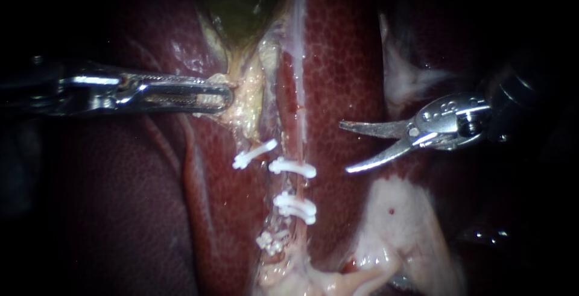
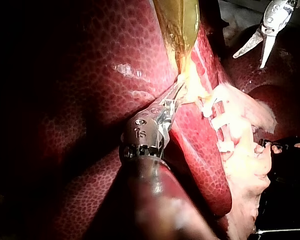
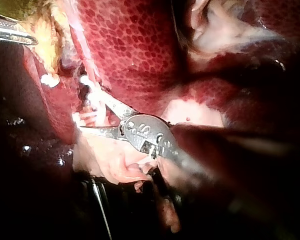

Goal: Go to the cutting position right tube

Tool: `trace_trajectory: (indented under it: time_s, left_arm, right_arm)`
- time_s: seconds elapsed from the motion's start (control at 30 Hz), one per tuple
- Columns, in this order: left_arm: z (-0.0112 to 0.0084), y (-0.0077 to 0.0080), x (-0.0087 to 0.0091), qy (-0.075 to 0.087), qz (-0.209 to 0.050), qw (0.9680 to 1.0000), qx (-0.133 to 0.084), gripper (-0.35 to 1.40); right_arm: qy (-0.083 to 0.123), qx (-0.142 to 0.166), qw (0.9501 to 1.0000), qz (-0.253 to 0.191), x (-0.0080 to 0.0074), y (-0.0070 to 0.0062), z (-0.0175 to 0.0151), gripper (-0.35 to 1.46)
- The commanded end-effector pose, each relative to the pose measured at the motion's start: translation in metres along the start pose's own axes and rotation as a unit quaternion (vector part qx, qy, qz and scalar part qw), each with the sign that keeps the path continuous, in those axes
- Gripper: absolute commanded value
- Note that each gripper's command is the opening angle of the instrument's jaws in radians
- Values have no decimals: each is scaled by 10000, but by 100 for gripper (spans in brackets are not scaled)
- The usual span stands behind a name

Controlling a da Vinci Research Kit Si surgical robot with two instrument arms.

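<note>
Two pale tubes run down from the gallbladder between liver lobes. The right tube carries three white clips, one higher and two close together below. On the left tube a clip sits higher and another lower. My right instrument has two curved blades standing open, a short way right of the right tube and level with its upper clip, touching nothing. My left instrument is shut on yellowish tissue at the gallbladder's neck, also seen in the left wrist view. In the right wrist view the open blades lie close to the clipped tubes.
Dark red liver lies on both sides of the tubes. Whitish fatty tissue spreads below my right instrument, with another pale patch above it. The view's edges are dark.
</note>
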Motion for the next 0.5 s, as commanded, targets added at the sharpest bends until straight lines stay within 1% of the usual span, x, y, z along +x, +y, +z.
trace_trajectory:
  time_s: [0.03,0.17,0.27,0.3,0.4,0.47,0.5]
  left_arm:
    - [0,0,0,-1,1,10000,-2,-35]
    - [-1,0,-2,1,-3,10000,3,-35]
    - [-8,1,-7,16,-14,10000,34,-35]
    - [-13,3,-11,29,-22,10000,68,-35]
    - [-29,7,-25,37,-53,10000,1,-35]
    - [-45,11,-39,-26,-126,9999,-52,-35]
    - [-52,13,-45,-88,-146,9998,-75,-35]
  right_arm:
    - [0,0,10000,1,0,0,0,145]
    - [0,-1,10000,2,0,0,0,145]
    - [0,-1,10000,2,0,0,0,145]
    - [0,-2,10000,2,0,0,0,145]
    - [0,-2,10000,2,0,0,0,145]
    - [0,-3,10000,2,0,0,0,145]
    - [0,-3,10000,2,0,0,0,145]
